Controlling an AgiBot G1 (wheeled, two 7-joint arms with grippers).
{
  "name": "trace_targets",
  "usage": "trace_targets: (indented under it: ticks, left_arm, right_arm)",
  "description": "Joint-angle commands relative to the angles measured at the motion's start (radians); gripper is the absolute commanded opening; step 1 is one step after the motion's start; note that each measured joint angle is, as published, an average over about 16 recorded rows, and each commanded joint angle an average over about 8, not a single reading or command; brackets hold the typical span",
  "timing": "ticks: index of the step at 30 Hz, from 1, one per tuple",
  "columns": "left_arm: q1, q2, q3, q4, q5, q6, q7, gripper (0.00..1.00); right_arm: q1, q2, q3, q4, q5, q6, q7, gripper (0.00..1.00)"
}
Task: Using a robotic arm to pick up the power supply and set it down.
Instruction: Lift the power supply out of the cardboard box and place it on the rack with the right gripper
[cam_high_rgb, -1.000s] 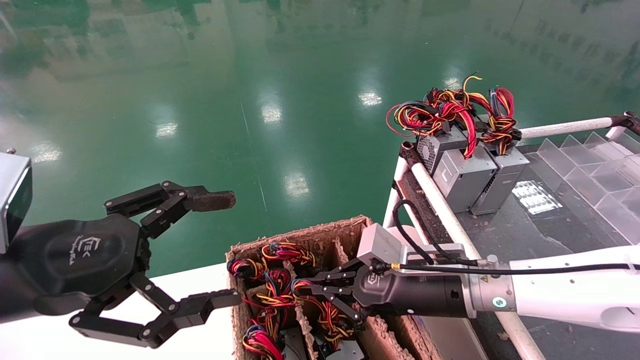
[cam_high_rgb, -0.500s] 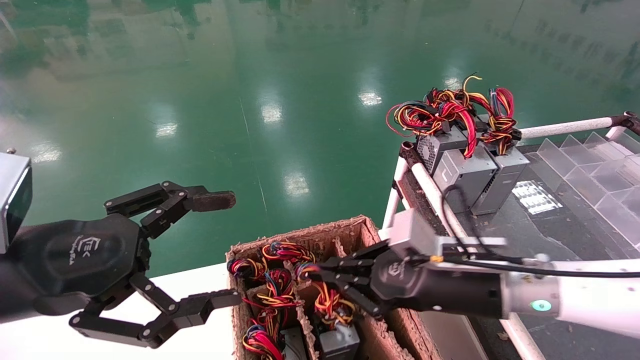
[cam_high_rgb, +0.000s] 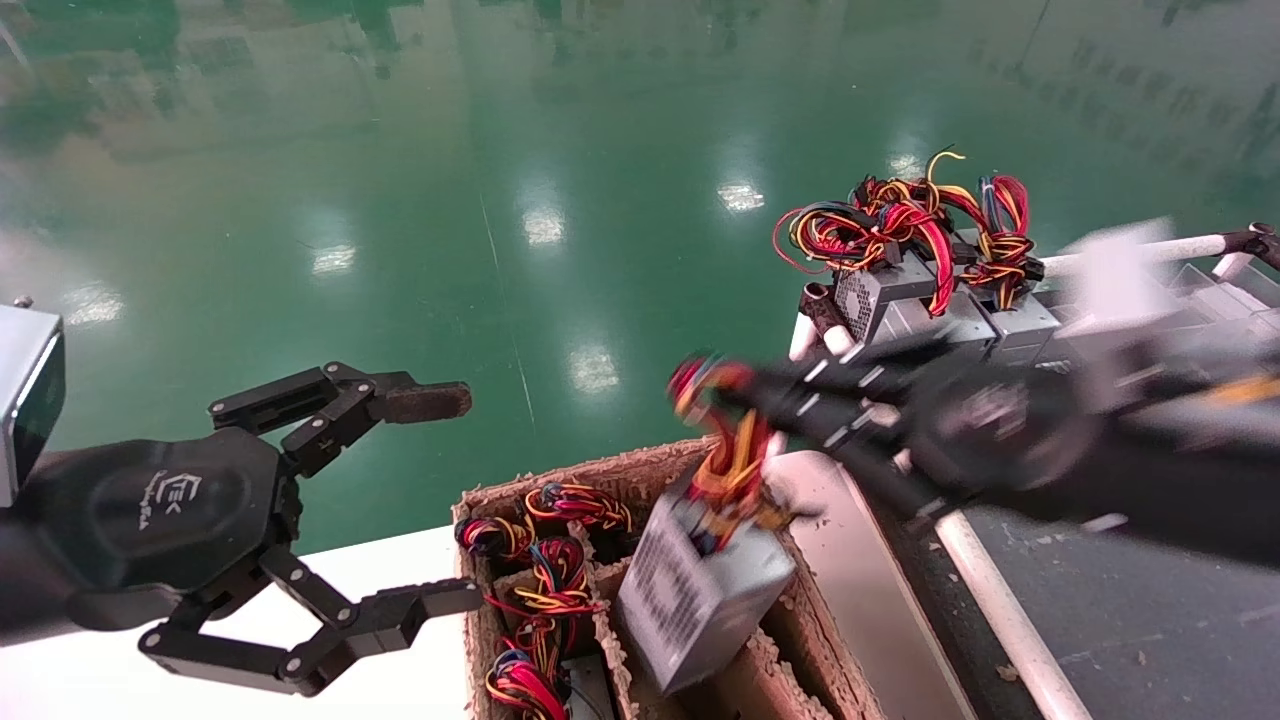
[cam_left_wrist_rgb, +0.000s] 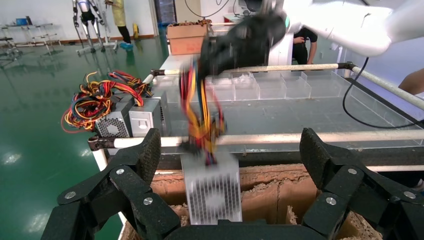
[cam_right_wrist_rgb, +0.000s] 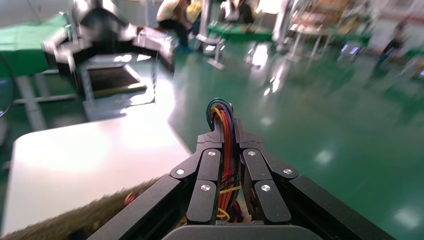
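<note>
The grey power supply (cam_high_rgb: 700, 590) hung tilted above the cardboard box (cam_high_rgb: 600, 475) — held by its red and yellow wires (cam_high_rgb: 735, 460) in the right gripper (cam_high_rgb: 745, 395), fingers closed.

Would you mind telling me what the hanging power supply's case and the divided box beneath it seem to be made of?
The power supply, hanging by its wires from the right gripper, looks like bare sheet metal: matte grey, flat folded faces, a punched vent grille. The divided box looks like moulded paper pulp or rough cardboard: brown, fibrous, with ragged, crumbly edges. The left gripper hangs open beside it.
</note>
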Motion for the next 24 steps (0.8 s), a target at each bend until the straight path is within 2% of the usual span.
trace_targets:
  ticks: [1,6,13,24]
  left_arm:
    - [0.0,0.0,0.0,0.0,0.0,0.0,0.0,1.0]
    - [0.0,0.0,0.0,0.0,0.0,0.0,0.0,1.0]
    - [0.0,0.0,0.0,0.0,0.0,0.0,0.0,1.0]
    - [0.0,0.0,0.0,0.0,0.0,0.0,0.0,1.0]
  right_arm:
    - [0.006,0.034,0.029,0.021,0.033,-0.004,0.007,0.0]
    - [0.021,0.094,0.085,0.005,0.077,-0.001,-0.007,0.0]
    - [0.034,0.17,0.147,-0.085,0.1,0.002,-0.056,0.0]
    - [0.049,0.259,0.155,-0.282,0.005,0.006,-0.18,0.0]
